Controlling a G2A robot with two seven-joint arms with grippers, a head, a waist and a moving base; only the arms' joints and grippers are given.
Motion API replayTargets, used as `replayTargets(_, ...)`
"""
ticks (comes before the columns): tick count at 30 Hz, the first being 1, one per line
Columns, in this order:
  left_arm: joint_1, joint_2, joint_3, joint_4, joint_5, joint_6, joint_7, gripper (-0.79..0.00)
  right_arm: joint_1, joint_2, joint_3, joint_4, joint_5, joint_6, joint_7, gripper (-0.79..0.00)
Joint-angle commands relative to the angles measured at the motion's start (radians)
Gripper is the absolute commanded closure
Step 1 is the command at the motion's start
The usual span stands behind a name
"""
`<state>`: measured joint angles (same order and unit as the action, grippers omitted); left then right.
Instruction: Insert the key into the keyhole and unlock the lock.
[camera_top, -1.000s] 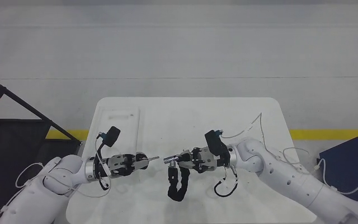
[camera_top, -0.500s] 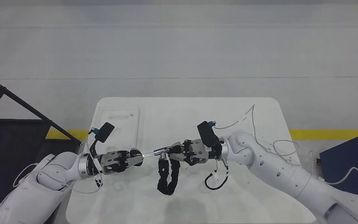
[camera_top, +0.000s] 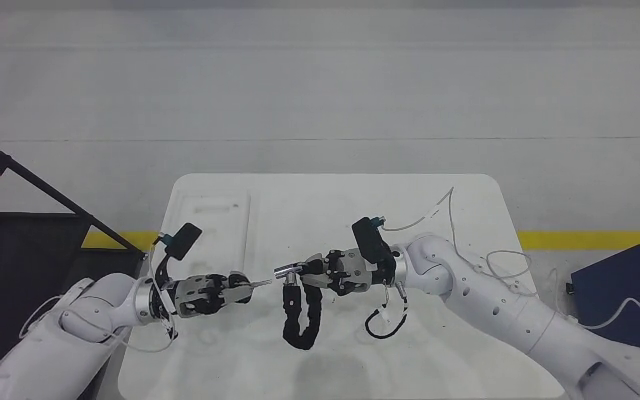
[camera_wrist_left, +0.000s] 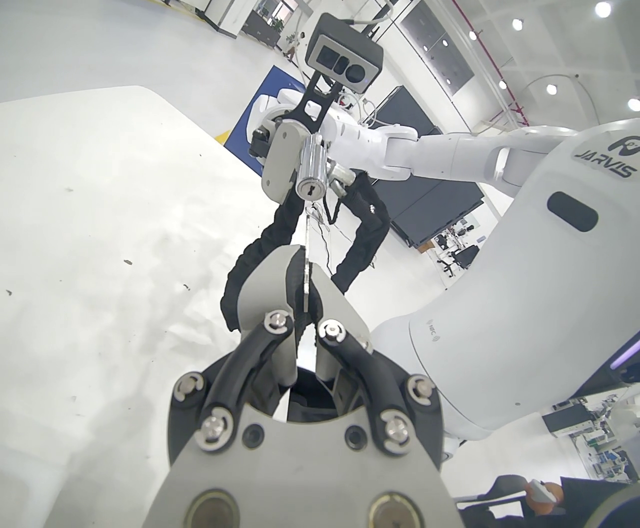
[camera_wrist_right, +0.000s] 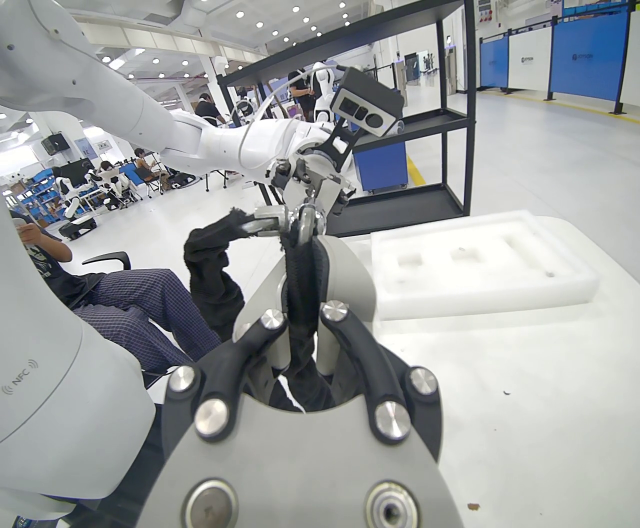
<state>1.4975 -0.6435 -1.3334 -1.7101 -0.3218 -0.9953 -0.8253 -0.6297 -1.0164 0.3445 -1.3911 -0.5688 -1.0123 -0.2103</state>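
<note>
A chain lock hangs above the white table (camera_top: 440, 215). It has a silver cylinder (camera_top: 286, 269) and a black sleeved loop (camera_top: 300, 322). My right gripper (camera_top: 312, 272) is shut on the sleeve just behind the cylinder (camera_wrist_right: 267, 223); in its own wrist view the right gripper (camera_wrist_right: 302, 250) pinches the black sleeve. My left gripper (camera_top: 243, 287) is shut on a flat silver key (camera_wrist_left: 304, 272) whose blade points at the lock. The keyhole (camera_wrist_left: 311, 190) faces the left wrist camera. The key's tip sits just short of it and slightly off its line, not inserted.
A white foam tray (camera_top: 210, 215) with shallow pockets lies at the table's far left; it is also in the right wrist view (camera_wrist_right: 480, 270). A black cable loop (camera_top: 385, 322) dangles under the right wrist. Bare tabletop lies beyond and to the right of the grippers.
The right arm carried the lock leftwards toward the key and the key tip met the cylinder. The left gripper has since drawn back a little, leaving a small gap.
</note>
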Motion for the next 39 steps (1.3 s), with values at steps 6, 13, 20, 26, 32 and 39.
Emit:
replayTargets(6, -0.012, -0.006, 0.045, 0.043, -0.067, -0.017, 0.018, 0.000, 0.000, 0.000, 0.000, 0.000, 0.000, 0.000, 0.000, 0.000)
replayTargets(13, -0.036, -0.010, 0.082, 0.049, -0.124, -0.017, 0.017, 0.000, 0.000, 0.000, 0.000, 0.000, 0.000, 0.000, 0.000, 0.000)
replayTargets(20, -0.071, -0.012, 0.107, 0.071, -0.128, -0.017, 0.017, 0.000, 0.000, 0.000, 0.000, 0.000, 0.000, 0.000, 0.000, 0.000)
replayTargets(26, -0.088, -0.017, 0.112, 0.073, -0.110, -0.017, 0.017, 0.000, 0.000, 0.000, 0.000, 0.000, 0.000, 0.000, 0.000, 0.000)
replayTargets(32, -0.083, -0.024, 0.108, 0.062, -0.071, -0.017, 0.018, 0.000, 0.000, 0.000, 0.000, 0.000, 0.000, 0.000, 0.000, 0.000)
replayTargets(39, -0.074, -0.033, 0.099, 0.053, -0.067, -0.017, 0.017, 0.000, 0.000, 0.000, 0.000, 0.000, 0.000, 0.000, 0.000, 0.000)
